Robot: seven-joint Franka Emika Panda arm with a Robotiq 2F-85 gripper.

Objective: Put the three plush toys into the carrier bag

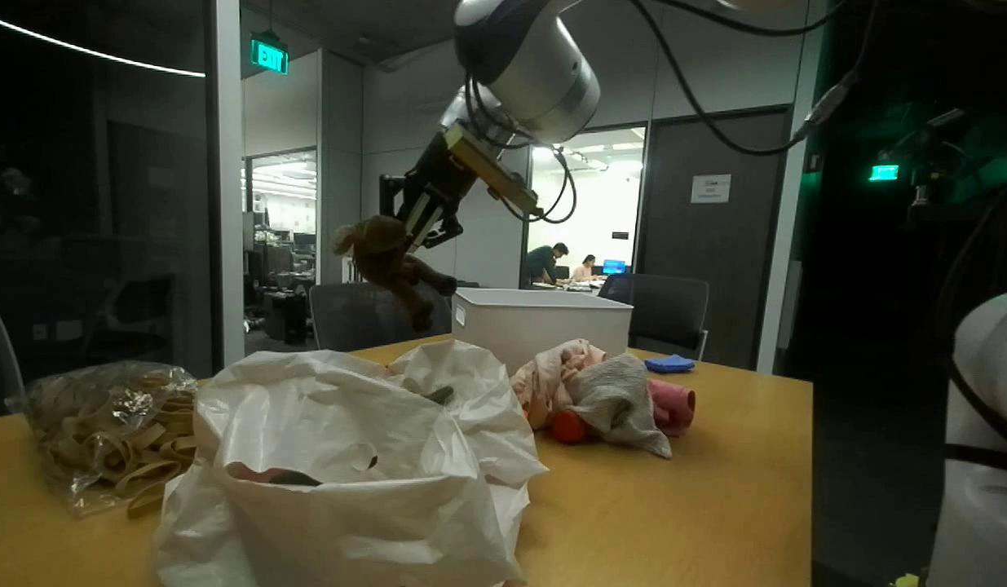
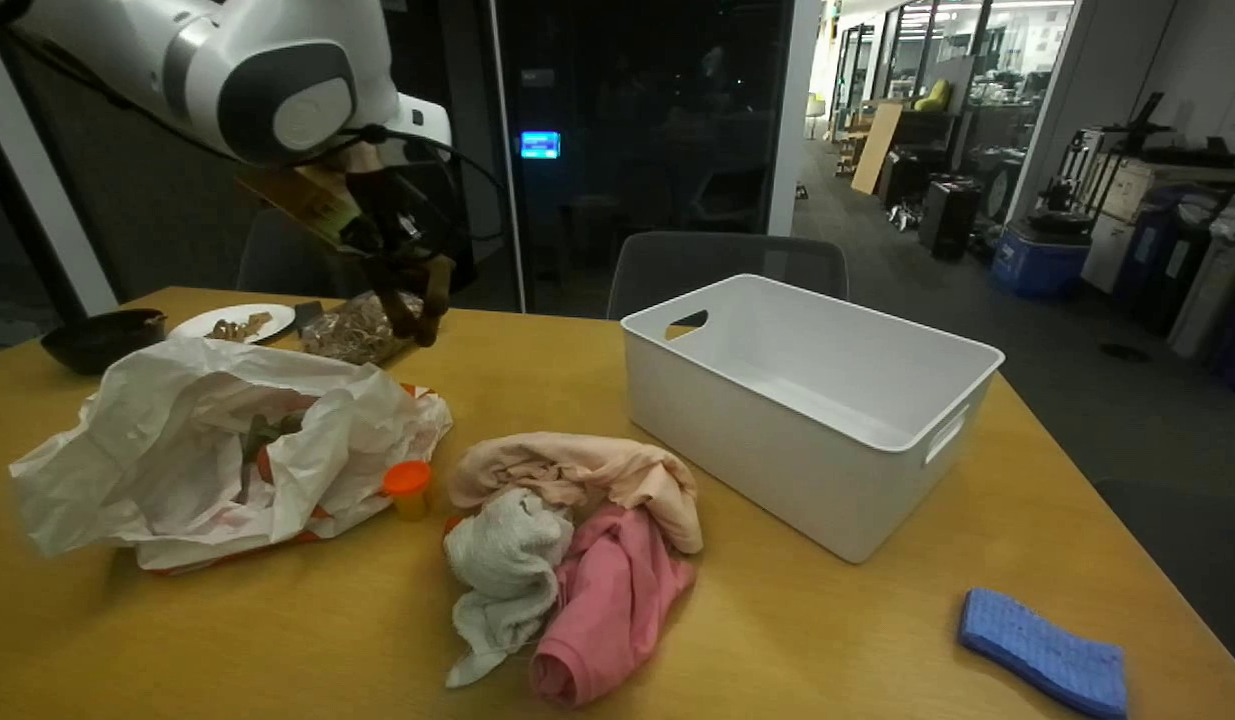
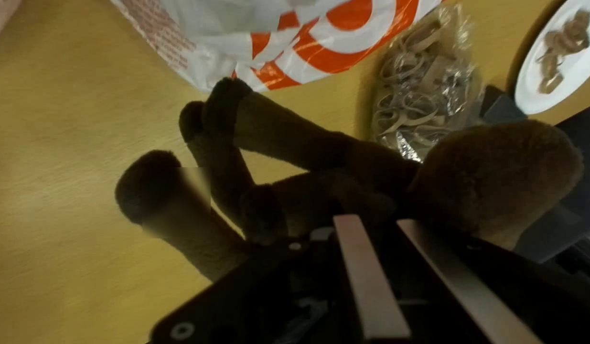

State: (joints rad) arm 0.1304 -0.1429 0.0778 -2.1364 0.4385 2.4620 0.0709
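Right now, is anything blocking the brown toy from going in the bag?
No separate thing visibly stands between the brown toy, held by the gripper, and the carrier bag. But the bag's printed side faces the toy, so it probably has to go over that side.

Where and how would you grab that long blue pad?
Probably across its middle, from above: the long blue pad lies broad side up on the wooden table, so the pincer, once free of the brown plush toy, could squeeze its long edges.

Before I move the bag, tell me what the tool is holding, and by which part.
The tool holds a brown plush toy, seemingly by its body; the exact pinch point is hidden.
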